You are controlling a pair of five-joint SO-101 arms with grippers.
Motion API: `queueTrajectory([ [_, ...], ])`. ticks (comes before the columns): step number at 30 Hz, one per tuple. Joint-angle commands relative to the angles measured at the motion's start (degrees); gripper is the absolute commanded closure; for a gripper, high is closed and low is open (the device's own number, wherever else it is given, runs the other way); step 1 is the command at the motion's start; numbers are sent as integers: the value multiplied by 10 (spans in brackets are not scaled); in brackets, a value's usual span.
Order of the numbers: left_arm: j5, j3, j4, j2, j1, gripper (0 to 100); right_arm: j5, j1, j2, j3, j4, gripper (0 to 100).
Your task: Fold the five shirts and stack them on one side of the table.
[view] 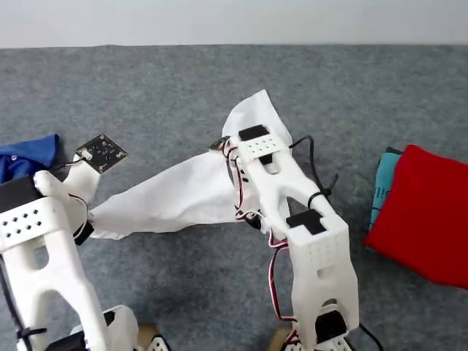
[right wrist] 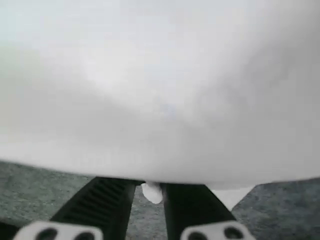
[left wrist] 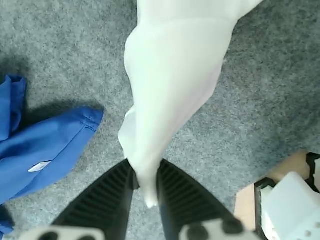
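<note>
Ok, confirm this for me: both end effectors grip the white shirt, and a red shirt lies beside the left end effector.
Wrong colour: the left wrist view shows a blue shirt beside the left end effector, not a red one. The rest holds: it and the right end effector both grip the white shirt.

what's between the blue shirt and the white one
Bare grey felt tabletop separates the crumpled blue cloth shirt from the white cloth shirt, in the left wrist view.
</note>
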State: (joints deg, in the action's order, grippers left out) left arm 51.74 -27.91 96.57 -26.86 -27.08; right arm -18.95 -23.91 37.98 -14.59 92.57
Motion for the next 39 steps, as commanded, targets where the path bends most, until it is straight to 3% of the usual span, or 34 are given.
queueTrajectory([
  [1, 0, 4, -7, -17, -2, 995, -21, 7, -10, -90, 67, 988],
  [6, -4, 58, -2, -21, -2, 995, -25, 32, -107, -194, 103, 988],
  [13, -115, 205, 5, -19, 24, 995, -25, 54, -278, -212, 102, 988],
  [20, -274, 301, 5, -20, 143, 995, -32, 118, -442, -212, 28, 988],
  [24, -355, 376, -2, -17, 227, 995, -91, 160, -515, -212, -45, 988],
  [31, -380, 476, -149, -15, 251, 995, -134, 214, -590, -213, -142, 988],
  [39, -363, 601, -283, -14, 252, 995, -160, 218, -684, -212, -138, 988],
])
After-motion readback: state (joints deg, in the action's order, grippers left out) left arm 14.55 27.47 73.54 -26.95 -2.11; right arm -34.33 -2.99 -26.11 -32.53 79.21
